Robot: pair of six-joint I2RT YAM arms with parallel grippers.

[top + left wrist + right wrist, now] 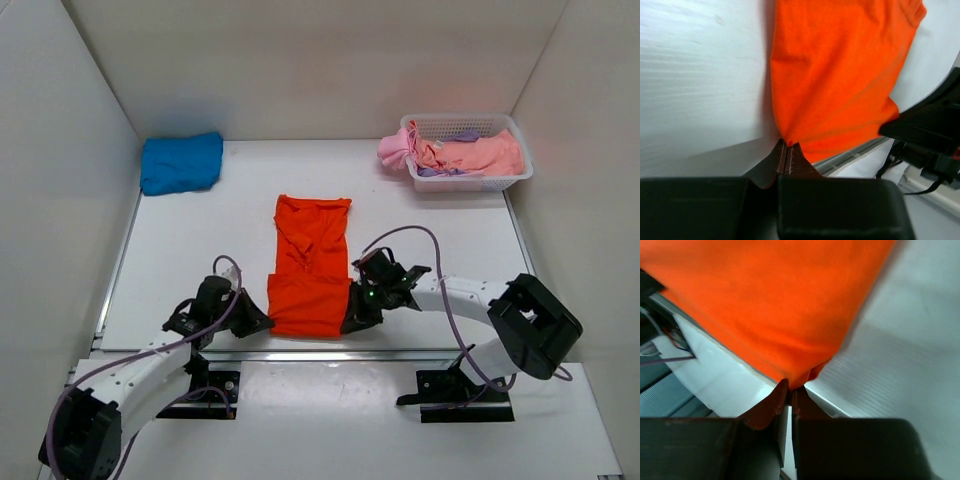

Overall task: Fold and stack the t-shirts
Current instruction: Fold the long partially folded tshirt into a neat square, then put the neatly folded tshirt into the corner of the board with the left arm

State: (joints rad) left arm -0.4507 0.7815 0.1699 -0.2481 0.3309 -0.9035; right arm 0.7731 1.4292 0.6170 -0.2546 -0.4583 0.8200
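An orange-red t-shirt [312, 262] lies lengthwise in the middle of the table, its sides folded in and its hem at the near edge. My left gripper [262, 323] is shut on the hem's near left corner [786, 141]. At the near right corner [805, 379] my right gripper [350, 318] pinches the cloth, jaws shut. A folded bright blue t-shirt [181, 162] rests at the far left. Pale pink [470, 153] and lilac [440, 172] t-shirts are heaped in the basket.
A white lattice basket [480, 182] stands at the far right by the wall. White walls close in the table on three sides. A metal rail [300, 352] runs along the table's near edge, just under both grippers.
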